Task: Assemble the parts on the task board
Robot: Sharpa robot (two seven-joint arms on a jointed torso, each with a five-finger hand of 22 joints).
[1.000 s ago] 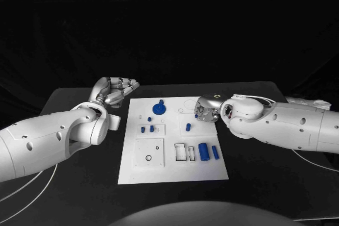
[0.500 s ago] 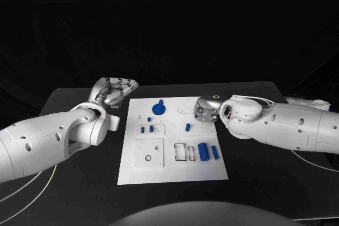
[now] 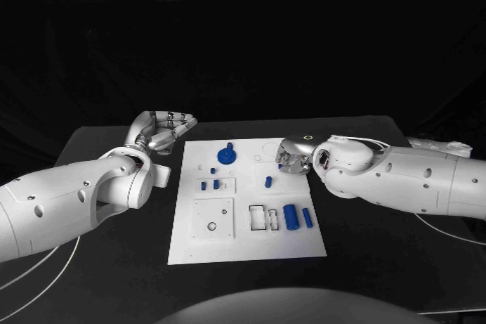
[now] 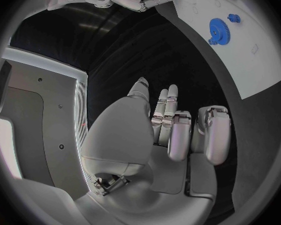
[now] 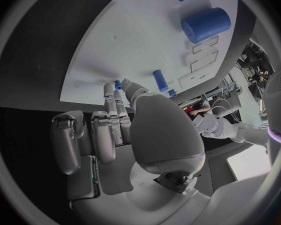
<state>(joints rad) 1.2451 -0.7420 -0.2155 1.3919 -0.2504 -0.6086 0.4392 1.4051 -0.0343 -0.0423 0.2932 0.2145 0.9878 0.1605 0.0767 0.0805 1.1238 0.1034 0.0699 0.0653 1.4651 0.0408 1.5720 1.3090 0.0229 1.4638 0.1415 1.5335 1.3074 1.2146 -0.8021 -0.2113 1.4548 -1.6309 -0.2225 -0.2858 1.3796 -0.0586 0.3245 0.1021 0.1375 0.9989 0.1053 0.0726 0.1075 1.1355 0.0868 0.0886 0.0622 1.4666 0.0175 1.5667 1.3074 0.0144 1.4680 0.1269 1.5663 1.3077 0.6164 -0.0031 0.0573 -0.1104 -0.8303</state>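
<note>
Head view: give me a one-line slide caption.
Both silver hands, left and right, flank the white task board carrying a blue gear and blue cylinder.

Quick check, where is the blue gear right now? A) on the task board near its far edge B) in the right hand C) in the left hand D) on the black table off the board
A: the blue gear lies on the task board near its far edge, with the left hand and the right hand both apart from it.

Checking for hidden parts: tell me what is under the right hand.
The right hand hovers over the task board's far right area. White board surface shows around it; whatever lies directly beneath is covered in the head view.
</note>
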